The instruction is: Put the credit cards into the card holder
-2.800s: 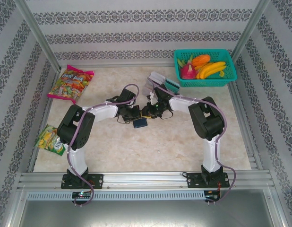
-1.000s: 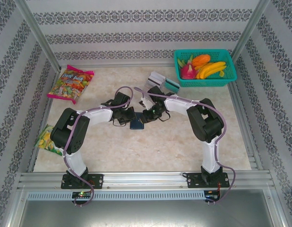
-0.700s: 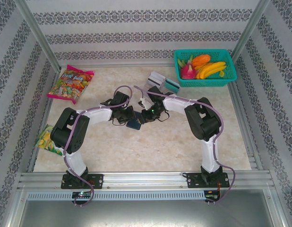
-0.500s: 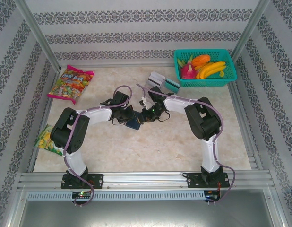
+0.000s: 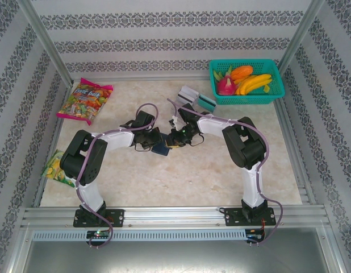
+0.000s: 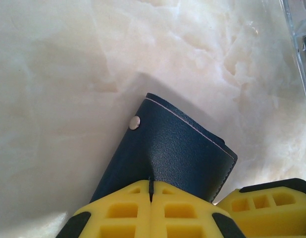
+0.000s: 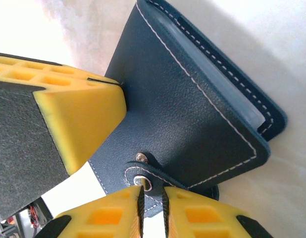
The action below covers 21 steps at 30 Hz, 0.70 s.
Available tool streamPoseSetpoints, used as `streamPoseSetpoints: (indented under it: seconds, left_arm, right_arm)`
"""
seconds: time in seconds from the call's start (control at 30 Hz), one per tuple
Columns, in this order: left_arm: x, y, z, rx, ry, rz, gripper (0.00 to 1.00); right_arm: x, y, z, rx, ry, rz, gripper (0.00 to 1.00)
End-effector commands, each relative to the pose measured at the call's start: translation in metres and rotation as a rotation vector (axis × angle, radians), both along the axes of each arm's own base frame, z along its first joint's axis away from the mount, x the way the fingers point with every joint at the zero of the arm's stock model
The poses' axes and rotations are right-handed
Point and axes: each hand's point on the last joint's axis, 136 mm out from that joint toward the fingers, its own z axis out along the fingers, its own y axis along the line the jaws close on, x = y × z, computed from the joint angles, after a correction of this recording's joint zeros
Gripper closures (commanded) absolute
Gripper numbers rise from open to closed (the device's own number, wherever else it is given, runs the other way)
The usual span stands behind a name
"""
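Observation:
The dark navy card holder (image 5: 160,149) is at the table's middle, between my two grippers. My left gripper (image 5: 153,141) is shut on one edge of the card holder (image 6: 182,153), its yellow fingers (image 6: 118,213) pressed together over the leather. My right gripper (image 7: 152,198) is part open at the snap tab (image 7: 149,172) of the card holder (image 7: 192,114). A pale card edge shows inside the holder's pocket (image 7: 232,94). The credit cards (image 5: 191,96) lie in a small pile behind the grippers, white-grey and teal.
A teal mesh basket (image 5: 278,94) of fruit stands at the back right. A candy bag (image 5: 84,100) lies at the back left and a snack packet (image 5: 59,169) at the left edge. Metal rails frame the marble table (image 5: 181,182).
The card holder has shifted slightly left and turned a little between the grippers. Both arms have stayed almost where they were, only the left one still gripping it.

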Motion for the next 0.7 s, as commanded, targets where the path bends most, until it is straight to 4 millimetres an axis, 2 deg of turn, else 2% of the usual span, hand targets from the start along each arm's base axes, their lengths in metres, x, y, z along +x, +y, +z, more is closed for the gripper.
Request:
streamPoseSetpoints:
  seconds: [0.0, 0.17, 0.37, 0.67]
  left_arm:
    - [-0.028, 0.01, -0.026, 0.038, 0.112, 0.005, 1.0]
    - [-0.028, 0.009, -0.025, 0.034, 0.112, 0.003, 1.0]
    - [-0.03, 0.01, -0.024, 0.034, 0.112, 0.006, 1.0]
    - [-0.031, 0.009, -0.025, 0.025, 0.116, 0.011, 1.0]
  right_arm:
    - [0.009, 0.007, 0.014, 0.0, -0.055, -0.03, 0.79]
    - [0.009, 0.012, 0.015, 0.0, -0.038, -0.033, 0.79]
    - [0.01, 0.009, 0.003, -0.04, -0.048, -0.05, 0.79]
    - [0.014, 0.011, -0.003, -0.125, -0.078, -0.074, 0.8]
